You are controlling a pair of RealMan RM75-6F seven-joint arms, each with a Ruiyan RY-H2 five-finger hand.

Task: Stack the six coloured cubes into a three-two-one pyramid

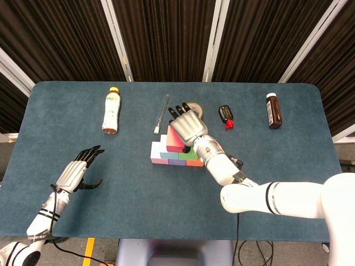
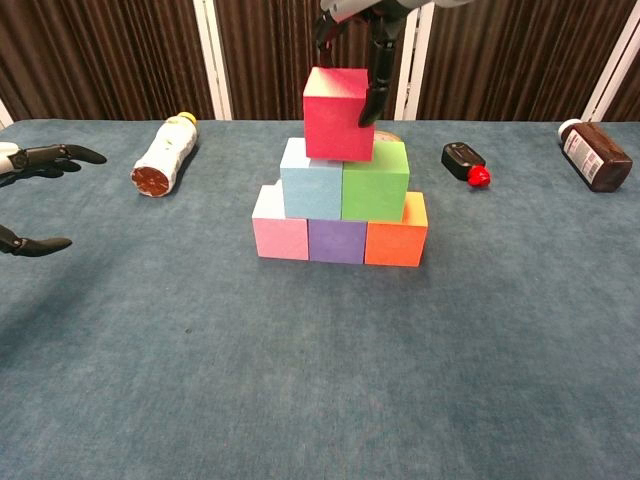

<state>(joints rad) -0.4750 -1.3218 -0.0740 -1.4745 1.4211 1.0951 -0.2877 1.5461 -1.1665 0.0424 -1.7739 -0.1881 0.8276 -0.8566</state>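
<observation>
Capping the pyramid w/ the red cube [image 2: 338,112]: it sits at or just over the top of the blue cube [image 2: 312,191] and green cube [image 2: 375,192], roughly over their seam; can't tell if it's fully down yet; below them the pink cube [image 2: 280,236], purple cube [image 2: 337,241] and orange cube [image 2: 396,243] form the base row on the table [image 2: 320,380]. Risks, as I judge: red looks slightly turned vs the row below and a bit left of centre, so if let go while tilted it could rock or slide off the seam; a sideways drag of the fingers [image 2: 372,95] on release could take red along or nudge blue and green apart; pressing down hard might shift the whole stack, since nothing braces it. Right hand [image 1: 186,127] comes in from above w/ the forearm sloping down from the near right; palm over the cube's top, fingers draped on its sides, gripping red; chest view shows a dark finger down the cube's right face. Left hand [image 1: 74,173] hovers low over the table at the near left, well apart from the stack, fingers spread, holding nothing; no help if the stack tips.
</observation>
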